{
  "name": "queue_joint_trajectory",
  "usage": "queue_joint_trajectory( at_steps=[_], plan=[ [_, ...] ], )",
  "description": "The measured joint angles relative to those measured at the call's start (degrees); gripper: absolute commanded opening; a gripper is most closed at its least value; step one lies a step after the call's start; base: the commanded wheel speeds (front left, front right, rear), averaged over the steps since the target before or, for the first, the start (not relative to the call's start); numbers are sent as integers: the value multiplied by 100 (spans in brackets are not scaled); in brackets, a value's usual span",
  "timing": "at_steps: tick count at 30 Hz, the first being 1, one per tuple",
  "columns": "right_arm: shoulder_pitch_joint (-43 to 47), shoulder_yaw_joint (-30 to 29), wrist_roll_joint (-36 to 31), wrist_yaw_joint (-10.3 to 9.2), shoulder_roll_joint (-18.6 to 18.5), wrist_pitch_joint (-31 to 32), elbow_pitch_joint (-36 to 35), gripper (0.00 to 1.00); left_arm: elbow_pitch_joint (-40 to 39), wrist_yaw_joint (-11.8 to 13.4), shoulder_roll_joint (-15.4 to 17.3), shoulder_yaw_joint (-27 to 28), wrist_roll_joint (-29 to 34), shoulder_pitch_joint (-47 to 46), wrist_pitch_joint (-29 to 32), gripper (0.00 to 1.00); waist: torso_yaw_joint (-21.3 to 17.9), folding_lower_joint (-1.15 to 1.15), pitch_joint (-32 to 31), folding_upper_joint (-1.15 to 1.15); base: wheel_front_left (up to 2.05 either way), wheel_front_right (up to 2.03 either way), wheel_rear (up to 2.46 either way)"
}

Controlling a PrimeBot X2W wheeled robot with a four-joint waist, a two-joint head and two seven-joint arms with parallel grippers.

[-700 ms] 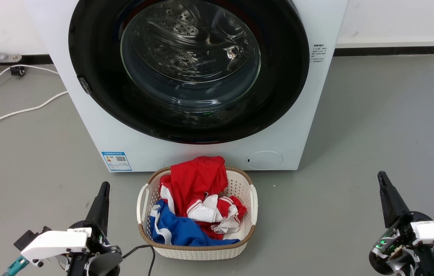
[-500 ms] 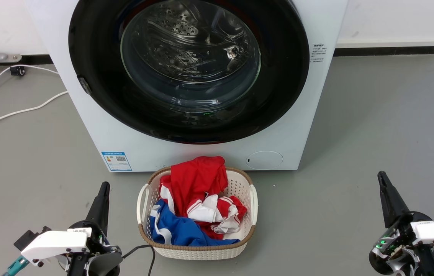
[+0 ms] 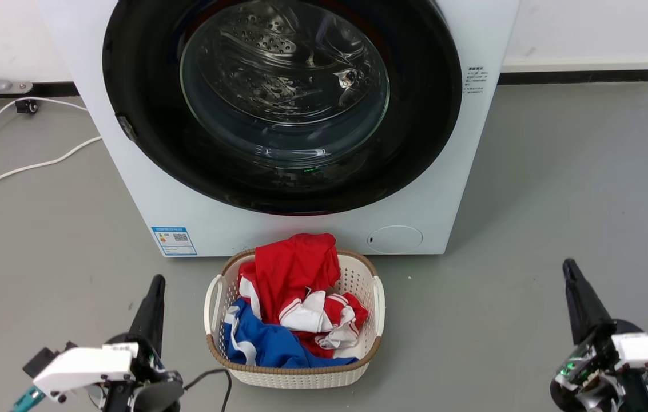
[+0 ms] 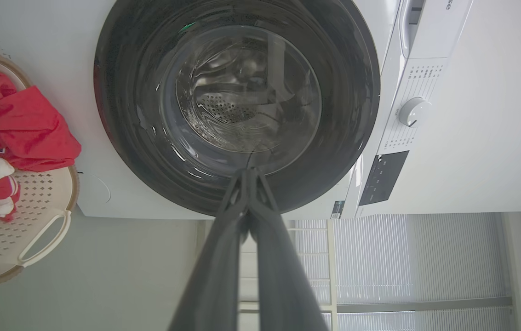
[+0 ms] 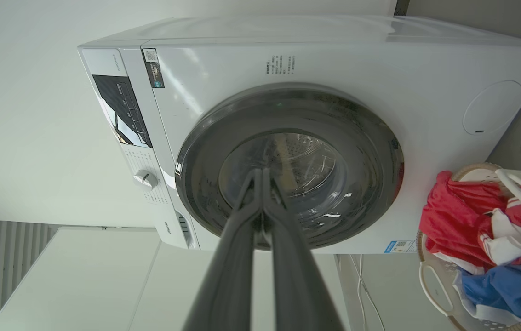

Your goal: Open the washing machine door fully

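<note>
While the washing machine [image 3: 146,212], the washing machine door [image 3: 281,189] and the laundry basket [image 3: 379,303] hold the same places in the head view as half a second ago, both arms show slightly lower in it. The left gripper [image 3: 156,281] and the right gripper [image 3: 568,266] have each sunk a little toward the bottom edge, so the arms have moved and the camera has not.

The door lies shut, its glossy black rim flush against the white front, and the steel drum is visible through the glass bowl. The machine stands on the grey floor [image 3: 558,171] against the far wall, with the basket of red, white and blue clothes just before its lower front edge.

Left jaws: pressed together along their length, holding nothing (left wrist view). Right jaws: likewise closed and empty (right wrist view). Both grippers sit well apart from the door, one at each side of the basket.

The change is small and brings neither gripper nearer the rim. The task is judged not yet begun; a reach to the rim's edge is what it calls for next.
</note>
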Motion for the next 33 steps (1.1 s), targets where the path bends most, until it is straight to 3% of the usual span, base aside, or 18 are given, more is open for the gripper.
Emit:
queue_joint_trajectory(
  at_steps=[7, 13, 33],
  plan=[
    [275, 7, -5, -9, 27, -65, 232, 100, 229, 2, -36, -34, 35, 265, -76, 100, -1, 0, 1, 0, 0, 0, 0],
    [288, -86, -459, -9, 30, -240, 147, 100, 78, 83, -35, 29, 492, 265, -247, 100, -7, 0, 7, 0, 0, 0, 0],
    [528, 2, -3593, -9, 32, -768, -847, 100, -725, 891, -1, -383, 3451, 438, -780, 100, -20, 0, 22, 0, 0, 0, 0]
  ],
)
